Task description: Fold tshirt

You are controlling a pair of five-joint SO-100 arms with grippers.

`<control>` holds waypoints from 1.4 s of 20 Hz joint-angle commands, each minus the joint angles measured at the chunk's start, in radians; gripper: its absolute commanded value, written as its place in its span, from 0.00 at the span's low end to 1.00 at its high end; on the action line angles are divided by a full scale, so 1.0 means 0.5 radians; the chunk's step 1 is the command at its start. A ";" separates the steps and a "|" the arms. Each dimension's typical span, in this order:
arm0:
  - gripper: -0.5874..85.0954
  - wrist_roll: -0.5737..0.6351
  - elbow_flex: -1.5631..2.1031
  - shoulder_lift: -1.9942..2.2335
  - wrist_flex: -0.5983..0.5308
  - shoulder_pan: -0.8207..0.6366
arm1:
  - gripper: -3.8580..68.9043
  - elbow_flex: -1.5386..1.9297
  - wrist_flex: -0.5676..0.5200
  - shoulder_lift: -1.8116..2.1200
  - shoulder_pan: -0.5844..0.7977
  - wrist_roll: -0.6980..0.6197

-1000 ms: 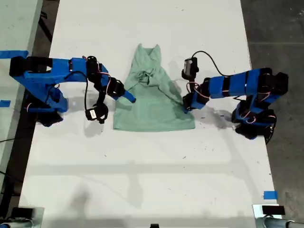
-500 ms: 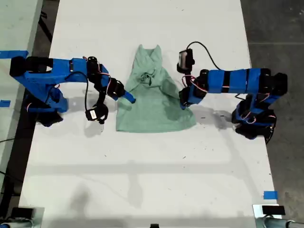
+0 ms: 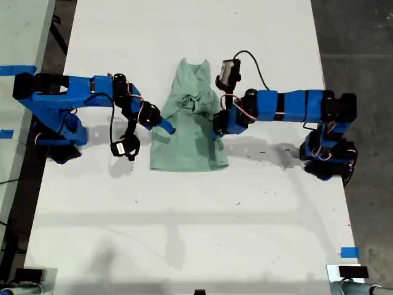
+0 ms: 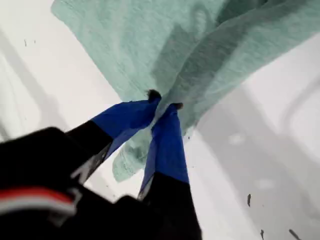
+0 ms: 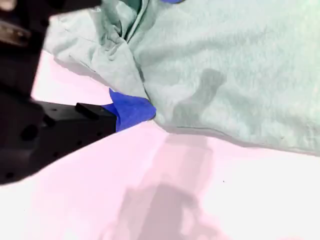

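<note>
Pinched tight on a fold of cloth, my first gripper (image 4: pixel 162 106) has its two blue-taped jaws closed together on the tshirt (image 3: pixel 190 123) — in the exterior view it sits at the garment's side toward that view's right, over the cloth rather than beside it (image 3: pixel 218 130). My second gripper (image 3: pixel 167 127) lies at the opposite side of the garment; in its wrist view one blue tip (image 5: pixel 131 111) pokes out from under a bunched edge of cloth, and I cannot tell whether those jaws are closed or apart.

The tshirt is pale mint green, plain, with no print, label or lettering to read. It lies on the white table (image 3: pixel 184 221), in the middle of its width and nearer the far edge than the near one. Its upper part is gathered into a crumpled knot of wrinkles; the lower part spreads flatter, and the side held by my first gripper is drawn in over the body — leaving that edge folded and narrow.
</note>
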 commanded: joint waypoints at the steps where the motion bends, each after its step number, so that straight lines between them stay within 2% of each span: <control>1: 0.33 -0.018 -0.138 0.012 0.046 0.031 | 0.02 -0.147 -0.227 -0.264 -0.025 0.110; 3: 0.33 -0.018 -0.153 0.012 0.074 0.031 | 0.02 -0.187 -0.322 -0.488 -0.025 0.178; 4: 0.33 -0.018 -0.160 0.012 0.086 0.031 | 0.07 -0.196 -0.350 -0.549 -0.031 0.199; 5: 0.33 -0.018 -0.160 0.012 0.092 0.034 | 0.17 -0.215 -0.371 -0.601 -0.031 0.209; 6: 0.33 -0.018 -0.160 0.012 0.092 0.037 | 0.39 -0.245 -0.334 -0.641 -0.031 0.224; 7: 0.33 -0.018 -0.163 0.012 0.092 0.037 | 0.55 -0.252 -0.325 -0.650 -0.037 0.221; 8: 0.33 -0.018 -0.163 0.009 0.092 0.037 | 0.62 -0.252 -0.310 -0.647 -0.040 0.218; 10: 0.33 -0.018 -0.163 0.009 0.095 0.037 | 0.58 -0.298 -0.224 -0.626 -0.046 0.212; 14: 0.33 -0.021 -0.163 0.006 0.107 0.046 | 0.56 -0.476 0.077 -0.515 -0.067 0.227; 17: 0.33 -0.021 -0.206 0.009 0.166 0.058 | 0.46 -0.565 0.270 -0.307 -0.064 0.209; 21: 0.33 -0.028 -0.270 0.015 0.252 0.074 | 0.43 -0.644 0.472 -0.003 -0.064 0.172; 24: 0.33 -0.071 -0.356 0.015 0.365 0.107 | 0.41 -0.568 0.571 0.184 -0.046 0.153; 28: 0.33 -0.242 -0.362 0.040 0.482 0.233 | 0.39 -0.371 0.586 0.344 -0.012 0.160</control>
